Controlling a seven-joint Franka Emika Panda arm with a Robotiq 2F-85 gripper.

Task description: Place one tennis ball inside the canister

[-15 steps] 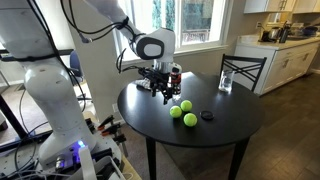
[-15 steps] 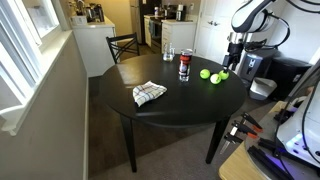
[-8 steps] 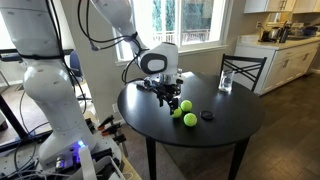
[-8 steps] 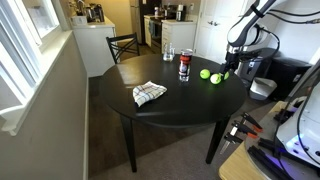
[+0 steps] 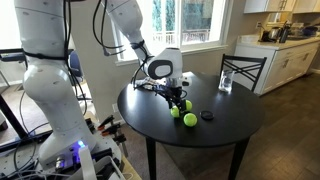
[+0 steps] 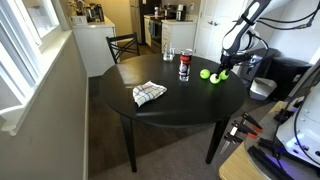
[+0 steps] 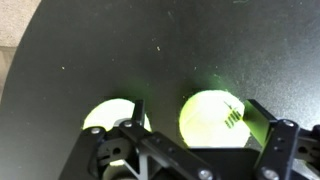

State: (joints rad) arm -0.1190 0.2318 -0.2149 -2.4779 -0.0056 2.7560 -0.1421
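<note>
Three yellow-green tennis balls lie close together on the round black table (image 5: 225, 135). All three balls show in an exterior view (image 6: 205, 73) (image 6: 213, 79) (image 6: 222, 75). In the wrist view my gripper (image 7: 200, 125) is open, with its fingers on either side of one ball (image 7: 212, 118); a second ball (image 7: 110, 115) lies to the left. The canister (image 6: 184, 65) stands upright near the balls and holds no ball.
A clear drinking glass (image 5: 226, 82) (image 6: 167, 53) stands near the table's far edge. A small black disc (image 5: 207, 115) lies beside the balls. A folded checked cloth (image 6: 149, 94) lies on the table. A chair (image 6: 122, 45) stands behind the table.
My gripper has come down and moved toward the balls, from beside the canister to straddling one ball. The balls and canister have not moved.
</note>
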